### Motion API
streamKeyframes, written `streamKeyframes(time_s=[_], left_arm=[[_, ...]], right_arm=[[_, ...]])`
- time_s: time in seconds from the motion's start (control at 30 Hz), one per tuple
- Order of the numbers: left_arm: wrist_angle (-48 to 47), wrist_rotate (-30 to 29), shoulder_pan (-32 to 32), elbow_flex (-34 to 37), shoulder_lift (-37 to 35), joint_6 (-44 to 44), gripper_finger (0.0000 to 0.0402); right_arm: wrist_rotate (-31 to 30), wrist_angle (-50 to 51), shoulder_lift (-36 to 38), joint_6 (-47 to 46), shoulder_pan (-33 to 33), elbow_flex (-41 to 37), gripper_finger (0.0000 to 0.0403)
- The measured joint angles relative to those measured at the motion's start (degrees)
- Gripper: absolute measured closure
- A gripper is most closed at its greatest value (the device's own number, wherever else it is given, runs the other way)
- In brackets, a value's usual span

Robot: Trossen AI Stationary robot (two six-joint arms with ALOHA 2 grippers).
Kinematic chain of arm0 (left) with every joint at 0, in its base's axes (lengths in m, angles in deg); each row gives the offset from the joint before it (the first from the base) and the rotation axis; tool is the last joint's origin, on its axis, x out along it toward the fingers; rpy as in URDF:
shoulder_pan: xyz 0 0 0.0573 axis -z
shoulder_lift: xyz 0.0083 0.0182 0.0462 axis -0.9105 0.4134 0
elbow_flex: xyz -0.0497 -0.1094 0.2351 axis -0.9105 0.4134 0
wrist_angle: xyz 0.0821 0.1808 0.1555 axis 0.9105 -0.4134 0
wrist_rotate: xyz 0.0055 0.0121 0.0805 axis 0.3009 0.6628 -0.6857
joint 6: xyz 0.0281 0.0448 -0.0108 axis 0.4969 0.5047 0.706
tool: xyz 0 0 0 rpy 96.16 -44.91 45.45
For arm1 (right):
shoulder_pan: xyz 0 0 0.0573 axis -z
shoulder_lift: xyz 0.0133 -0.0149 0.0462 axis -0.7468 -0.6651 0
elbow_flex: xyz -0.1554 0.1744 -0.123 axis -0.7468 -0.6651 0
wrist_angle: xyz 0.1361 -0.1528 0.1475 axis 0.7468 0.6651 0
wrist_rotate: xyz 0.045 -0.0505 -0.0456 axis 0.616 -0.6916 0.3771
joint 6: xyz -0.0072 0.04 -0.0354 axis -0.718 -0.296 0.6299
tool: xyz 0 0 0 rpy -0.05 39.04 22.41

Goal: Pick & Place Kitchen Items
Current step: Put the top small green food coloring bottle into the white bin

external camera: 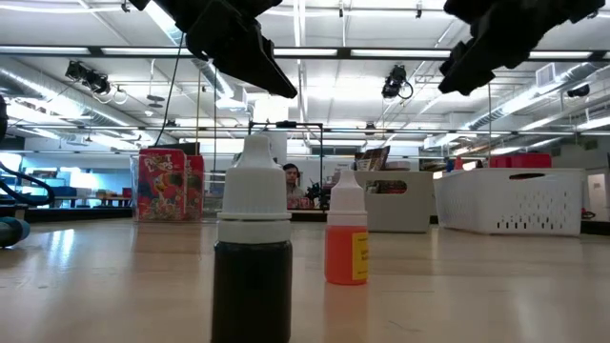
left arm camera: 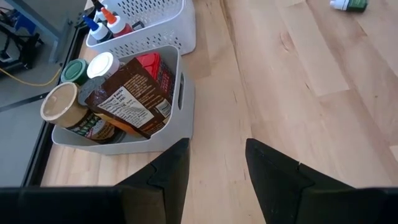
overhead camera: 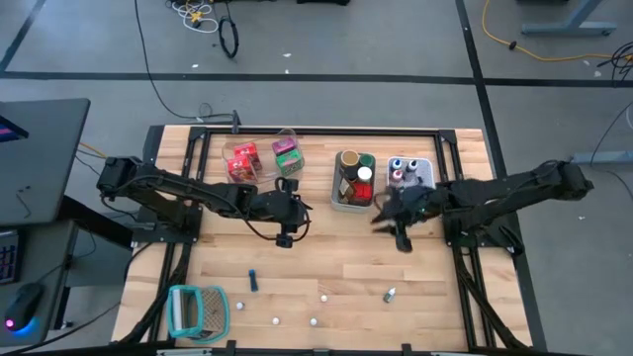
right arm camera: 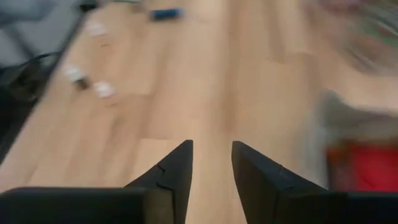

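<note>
1. Kitchen items, binned: red packet (overhead camera: 241, 161) and green packet (overhead camera: 289, 155) in the clear bin (overhead camera: 259, 146) at 11 o'clock on the table (overhead camera: 326, 267); brown jar (overhead camera: 348, 161) and capped jars in the grey bin (overhead camera: 341, 203) at 12; small bottles in the white bin (overhead camera: 425, 168) beside it.
2. Kitchen items, loose: blue bottle (overhead camera: 252, 282) at 7 o'clock, white-capped bottle (overhead camera: 390, 295) at 5, white pieces (overhead camera: 321, 296) along the near edge.
3. Left gripper (overhead camera: 287, 235): above bare wood near centre, fingers (left arm camera: 168, 177) apart, holding nothing.
4. Right gripper (overhead camera: 401, 240): just below the white bin, fingers (right arm camera: 177, 171) apart, holding nothing.
5. Ribbed holder (overhead camera: 198, 311): at 7 o'clock.
</note>
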Motion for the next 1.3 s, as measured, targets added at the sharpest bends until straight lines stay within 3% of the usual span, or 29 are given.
streamKeyframes(time_s=[0.23, 0.57, 0.83, 1.1, 1.3], left_arm=[[0.0, 0.0, 0.0, 0.0, 0.0, -0.2, 0.0236], [0.0, -0.2, 0.0, 0.0, 0.0, -1.6, 0.0236], [0.0, -0.1, 0.0, 0.0, 0.0, -4.8, 0.0236], [0.1, -0.3, 0.0, 0.0, 0.0, -5.0, 0.0236], [0.1, -0.2, 0.0, 0.0, 0.0, -6.6, 0.0236]], right_arm=[[8.7, -12.4, -5.6, 8.8, -6.7, -3.4, 0.0302], [8.6, -25.5, -14.1, 9.4, -15.5, -4.6, 0.0321], [12.7, -26.2, -21.3, 10.9, -23.4, -4.6, 0.0326], [12.6, -26.7, -25.9, 11.9, -28.5, -4.7, 0.0326], [12.6, -26.8, -27.0, 0.4, -29.0, -4.7, 0.0326]])
